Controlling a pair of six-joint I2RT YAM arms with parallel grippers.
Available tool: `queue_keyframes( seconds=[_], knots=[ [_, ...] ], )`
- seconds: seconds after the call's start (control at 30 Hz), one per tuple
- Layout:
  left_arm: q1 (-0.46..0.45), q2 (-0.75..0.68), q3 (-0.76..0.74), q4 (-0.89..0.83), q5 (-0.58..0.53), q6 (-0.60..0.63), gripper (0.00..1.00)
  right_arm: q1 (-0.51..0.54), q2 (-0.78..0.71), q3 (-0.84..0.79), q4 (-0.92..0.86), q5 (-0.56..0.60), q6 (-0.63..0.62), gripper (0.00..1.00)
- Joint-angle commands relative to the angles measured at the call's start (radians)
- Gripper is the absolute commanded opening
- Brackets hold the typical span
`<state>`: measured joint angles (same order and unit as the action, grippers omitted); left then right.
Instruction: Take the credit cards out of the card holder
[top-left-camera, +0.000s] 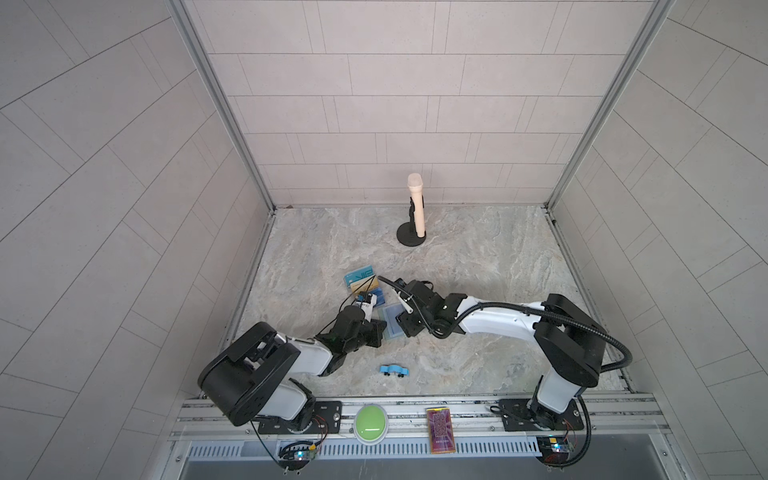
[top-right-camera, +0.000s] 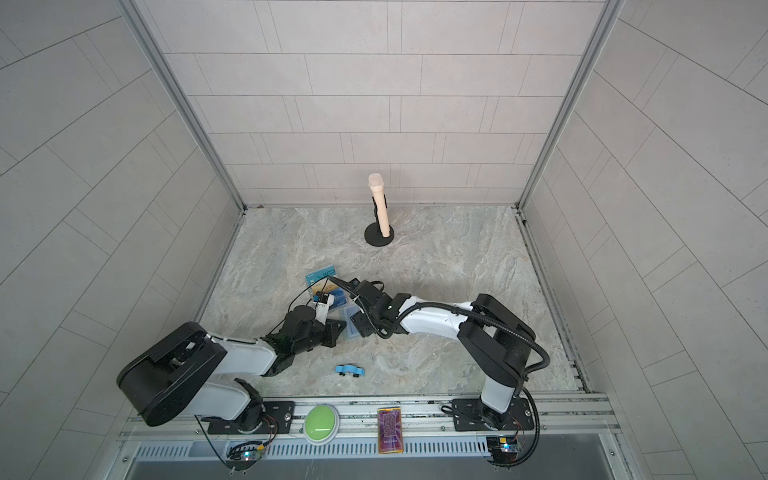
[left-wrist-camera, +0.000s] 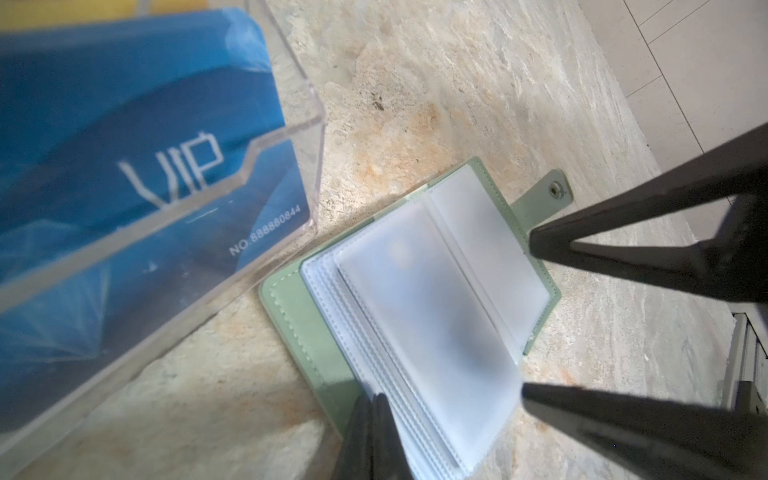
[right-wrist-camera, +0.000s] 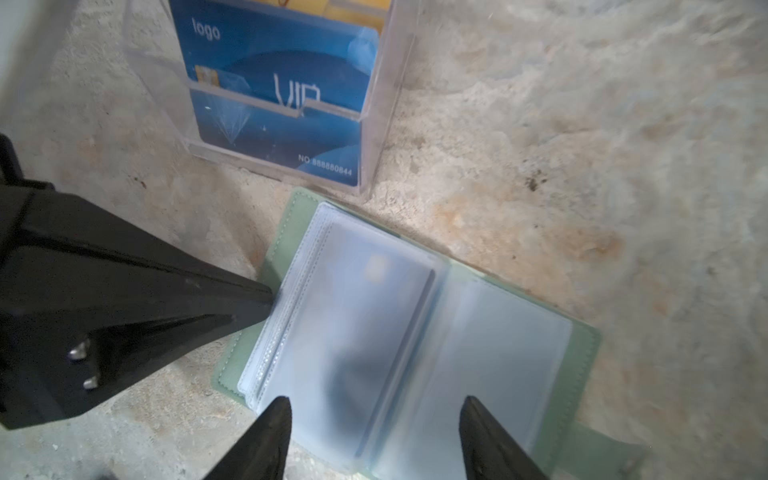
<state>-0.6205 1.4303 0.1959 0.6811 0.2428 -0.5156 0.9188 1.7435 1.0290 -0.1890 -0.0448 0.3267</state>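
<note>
The mint-green, wallet-like card holder (left-wrist-camera: 307, 332) is lying open on the beige marble-patterned table (top-left-camera: 478, 257), between the two arms. One corner of it is sitting just beside the clear acrylic tiered stand (right-wrist-camera: 386, 83), which is holding a blue printed "VIP" card (right-wrist-camera: 282, 83). The frosted plastic sleeve pages (left-wrist-camera: 440, 316) are facing up, and the green snap tab (left-wrist-camera: 548, 191) is sticking out from the outer edge of the cover. Through the top page a pale blue rectangular credit card (right-wrist-camera: 374, 307) is showing dimly inside its sleeve. The left gripper (left-wrist-camera: 370, 409) is keeping its two black fingers pressed together, and its tip is touching the outer edge of the page stack; I cannot tell whether it is pinching a page. The right gripper (right-wrist-camera: 376, 401) is hanging over the open pages with its fingers spread apart, and I cannot tell whether the tips are touching the plastic. Nearer to the front rail, a small blue toy car (top-left-camera: 394, 370) is standing well apart from the holder.
</note>
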Motion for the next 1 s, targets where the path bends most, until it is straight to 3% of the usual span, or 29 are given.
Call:
queue_keyframes(
  seconds=[0.0,0.23,0.73,0.83,0.97],
  knots=[
    [-0.004,0.009,-0.007,-0.104,-0.008,0.019,0.0,0.011,0.036,0.033,0.018,-0.037,0.008,0.7],
    [-0.004,0.008,-0.008,-0.106,-0.013,0.019,0.0,0.02,0.084,0.052,-0.003,-0.001,-0.002,0.7],
    [-0.004,0.011,-0.011,-0.107,-0.018,0.022,0.0,0.021,0.077,0.043,-0.065,0.134,0.011,0.5],
    [-0.004,0.01,-0.013,-0.106,-0.018,0.022,0.0,0.02,0.062,0.04,-0.064,0.1,-0.003,0.52],
    [-0.004,0.014,-0.013,-0.103,-0.017,0.023,0.0,0.021,0.044,0.029,-0.031,-0.01,-0.029,0.64]
  ],
)
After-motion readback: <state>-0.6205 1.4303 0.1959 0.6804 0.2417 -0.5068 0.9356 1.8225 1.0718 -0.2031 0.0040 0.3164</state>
